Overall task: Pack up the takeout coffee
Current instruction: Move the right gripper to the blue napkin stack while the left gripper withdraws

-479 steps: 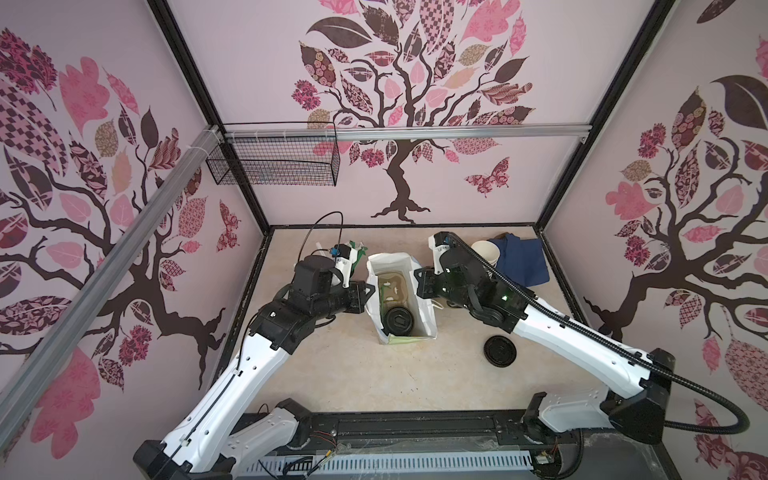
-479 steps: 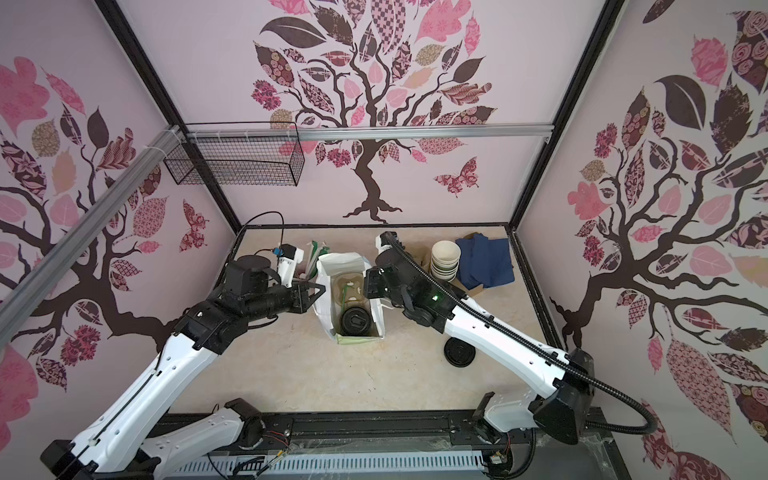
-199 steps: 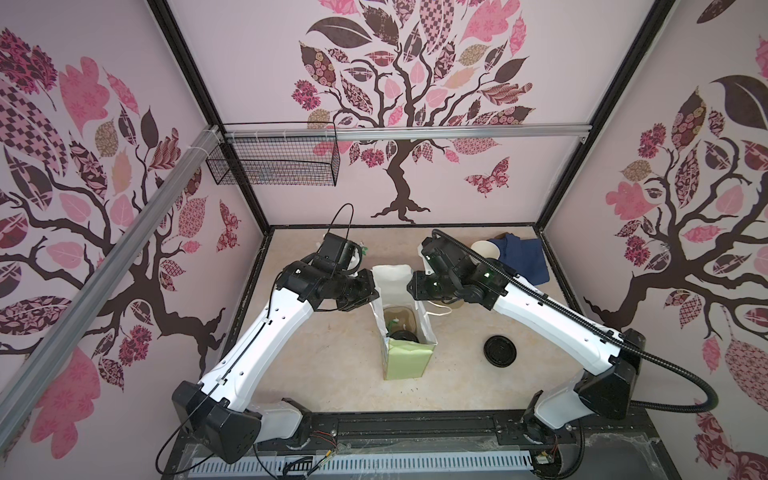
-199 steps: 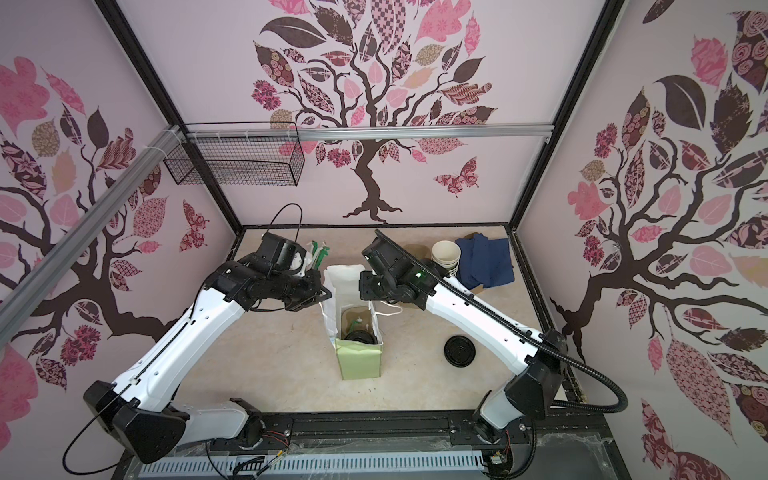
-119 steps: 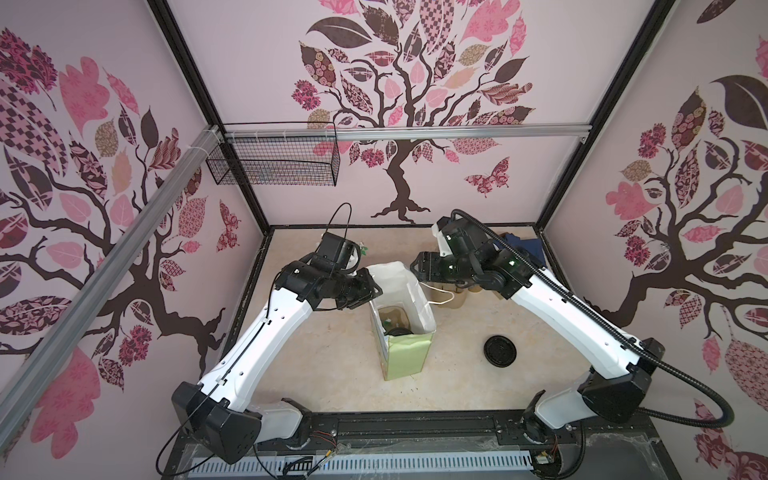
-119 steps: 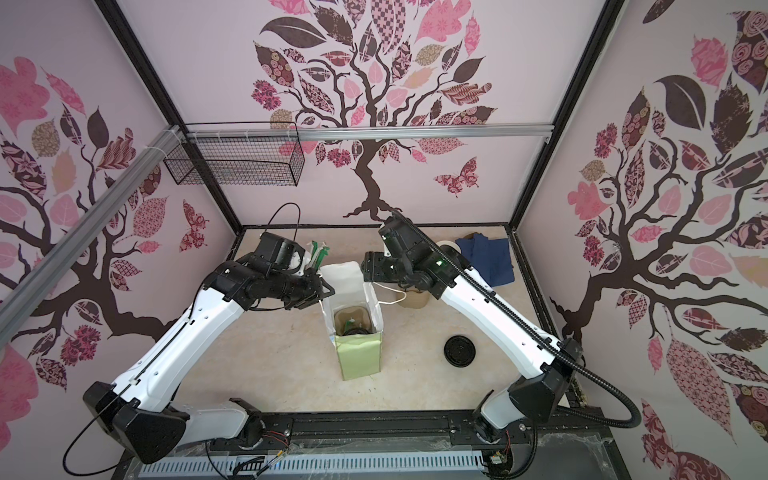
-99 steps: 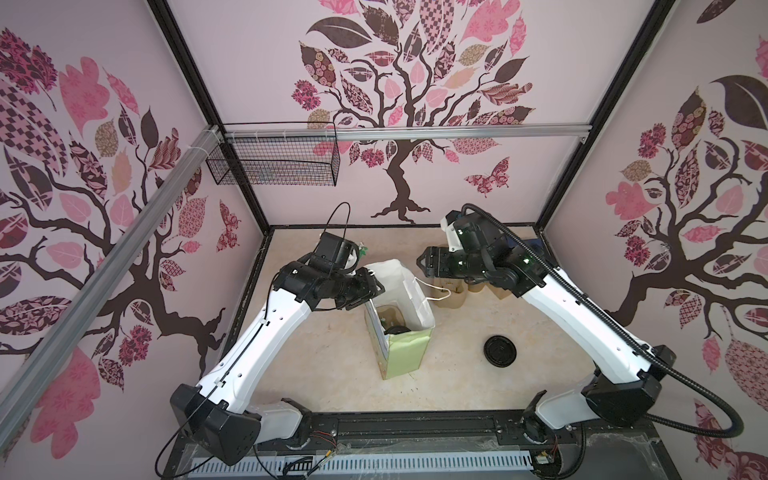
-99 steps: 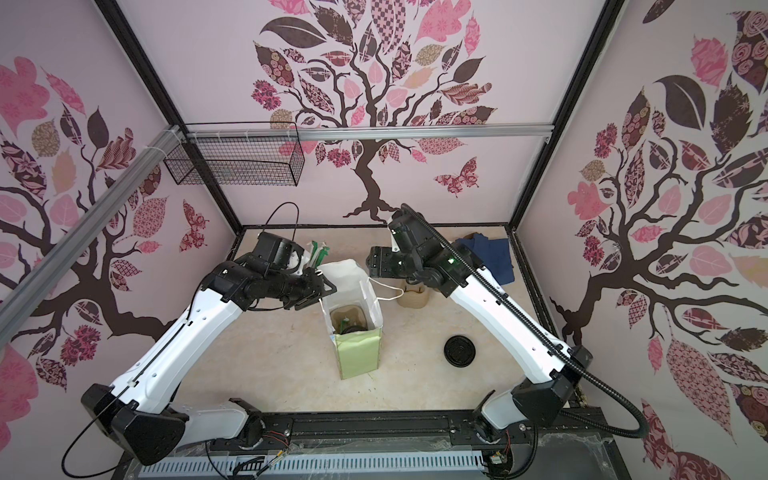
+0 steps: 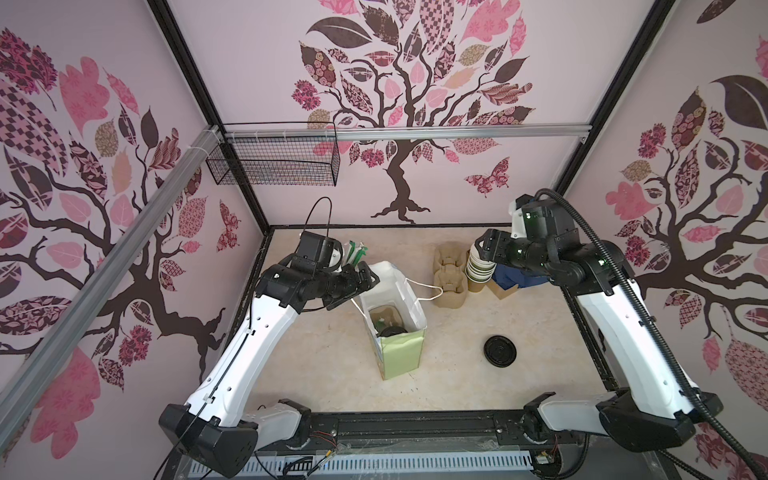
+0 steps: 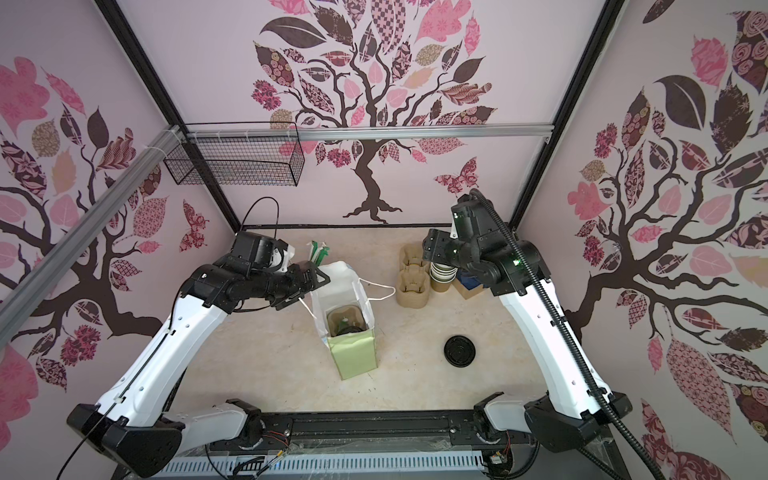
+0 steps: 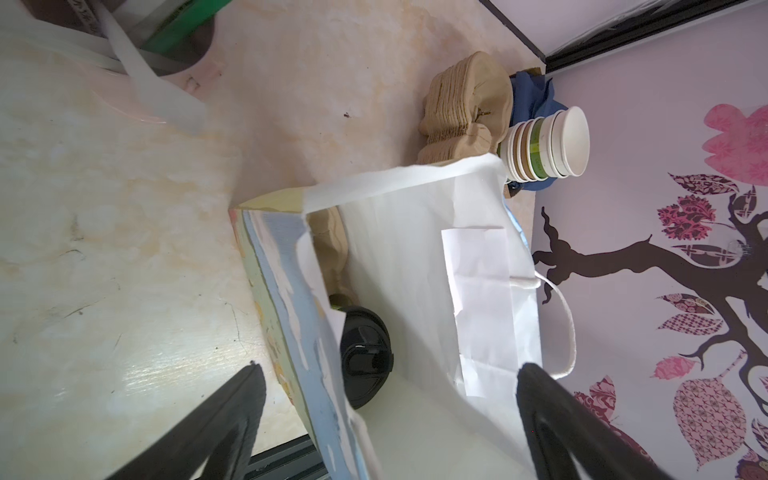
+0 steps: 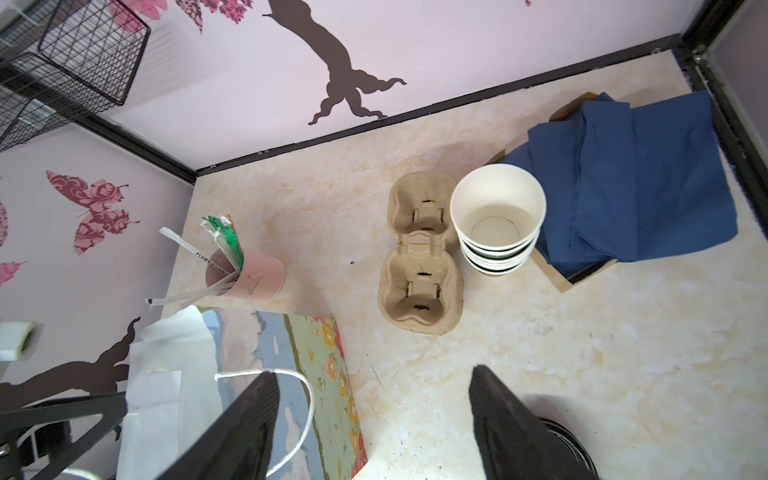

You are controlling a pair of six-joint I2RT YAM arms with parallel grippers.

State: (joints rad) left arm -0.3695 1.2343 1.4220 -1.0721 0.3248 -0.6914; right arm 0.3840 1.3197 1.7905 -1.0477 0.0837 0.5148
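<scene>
A paper bag (image 9: pixel 401 349) (image 10: pixel 353 353) stands upright in the middle of the table with its mouth open. Deep inside it sits the takeout coffee (image 9: pixel 390 331) (image 10: pixel 351 329) (image 11: pixel 365 353), of which little more than the black lid shows, next to a brown cardboard carrier (image 11: pixel 332 249). My left gripper (image 9: pixel 365 278) (image 10: pixel 316 278) (image 11: pixel 390 368) hangs open at the bag's left rim, one finger outside the wall and one over the inside. My right gripper (image 9: pixel 482 249) (image 10: pixel 430 245) (image 12: pixel 372 374) is open and empty, raised above the cup stack at the back right.
A stack of lidless cups (image 9: pixel 480 268) (image 12: pixel 496 216), cardboard cup carriers (image 9: pixel 446 278) (image 12: pixel 419 253) and blue napkins (image 9: pixel 511 278) (image 12: pixel 644 174) stand at the back right. A loose black lid (image 9: pixel 500 351) lies right of the bag. A pink holder (image 12: pixel 253 278) with stirrers stands behind the bag.
Both grippers have opened and let go of the bag's top. The right arm has drawn back up and to the right, away from the bag. The bag stays standing.
</scene>
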